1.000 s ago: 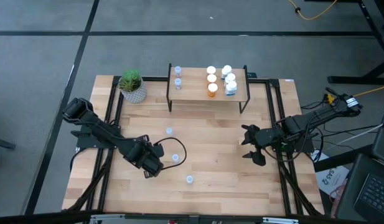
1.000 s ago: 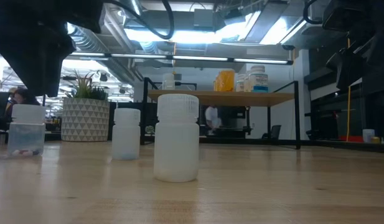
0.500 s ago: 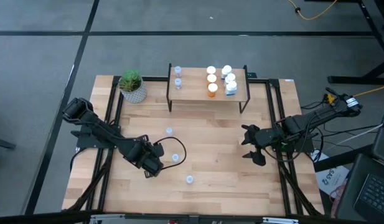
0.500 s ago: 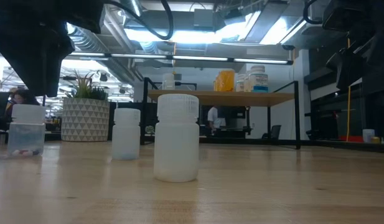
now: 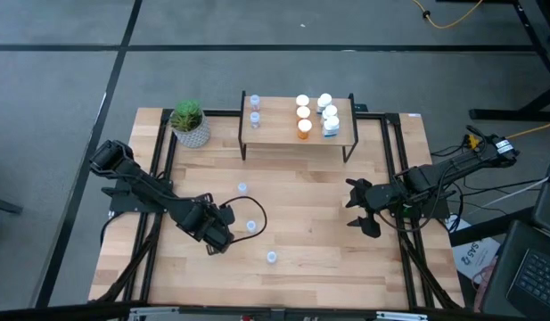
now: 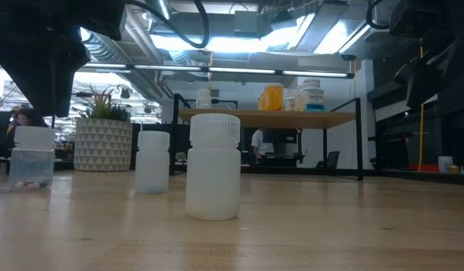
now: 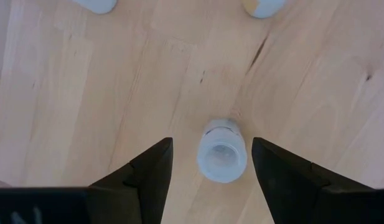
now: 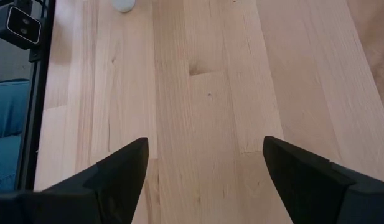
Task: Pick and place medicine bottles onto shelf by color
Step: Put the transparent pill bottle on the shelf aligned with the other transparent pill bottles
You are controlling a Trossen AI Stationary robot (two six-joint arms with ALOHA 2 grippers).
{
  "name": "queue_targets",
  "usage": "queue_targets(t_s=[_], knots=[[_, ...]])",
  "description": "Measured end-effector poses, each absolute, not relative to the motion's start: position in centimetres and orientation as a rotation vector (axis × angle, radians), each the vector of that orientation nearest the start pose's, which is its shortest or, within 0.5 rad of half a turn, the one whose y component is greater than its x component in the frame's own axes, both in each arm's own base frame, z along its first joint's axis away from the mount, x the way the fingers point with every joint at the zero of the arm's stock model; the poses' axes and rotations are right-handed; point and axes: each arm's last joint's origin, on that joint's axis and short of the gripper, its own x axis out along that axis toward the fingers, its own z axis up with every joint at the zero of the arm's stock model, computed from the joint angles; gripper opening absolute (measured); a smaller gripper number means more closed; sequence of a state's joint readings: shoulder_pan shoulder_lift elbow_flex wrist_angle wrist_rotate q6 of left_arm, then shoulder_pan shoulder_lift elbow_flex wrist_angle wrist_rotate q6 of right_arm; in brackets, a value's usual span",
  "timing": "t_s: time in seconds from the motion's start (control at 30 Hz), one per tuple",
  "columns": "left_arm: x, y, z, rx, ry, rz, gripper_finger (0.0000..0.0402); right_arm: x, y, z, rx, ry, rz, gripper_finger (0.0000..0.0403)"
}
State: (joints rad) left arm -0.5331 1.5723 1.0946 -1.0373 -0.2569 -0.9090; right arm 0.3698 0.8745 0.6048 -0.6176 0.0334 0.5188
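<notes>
Left gripper spread wide, pale bottle upright between fingers, untouched. Right gripper wide, empty.

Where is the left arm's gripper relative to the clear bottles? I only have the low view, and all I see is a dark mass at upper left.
Observer: In the left wrist view, the left gripper is open, with one clear bottle standing between its fingers, untouched.
Operator: Which bottle is that on the table?
Observer: From above it is hidden under the left gripper, left of three loose ones.
Operator: And the right arm?
Observer: The right gripper waits open at the table's right side, over bare wood.
Operator: What is on the shelf so far?
Observer: From above, the shelf carries two clear bottles at its left, and orange and white ones at its right.
</notes>
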Motion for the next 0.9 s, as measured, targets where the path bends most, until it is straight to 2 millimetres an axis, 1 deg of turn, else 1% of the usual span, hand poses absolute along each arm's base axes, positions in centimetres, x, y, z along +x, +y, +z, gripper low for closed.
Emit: queue_targets(t_s=[0.33, 0.47, 0.6, 0.9], knots=[[23.4, -13.1, 21.2, -0.176, 1.382, 0.400, 0.0212, 15.3, 5.8, 22.4, 0.302, 0.927, 0.080, 0.0317], [23.0, -13.0, 20.4, -0.185, 1.415, 0.394, 0.0212, 15.3, 5.8, 22.4, 0.302, 0.927, 0.080, 0.0317], [22.9, -12.9, 19.4, -0.201, 1.406, 0.385, 0.0212, 15.3, 5.8, 22.4, 0.303, 0.927, 0.080, 0.0317], [23.1, -13.0, 19.4, -0.200, 1.383, 0.379, 0.0212, 15.3, 5.8, 22.4, 0.303, 0.927, 0.080, 0.0317]])
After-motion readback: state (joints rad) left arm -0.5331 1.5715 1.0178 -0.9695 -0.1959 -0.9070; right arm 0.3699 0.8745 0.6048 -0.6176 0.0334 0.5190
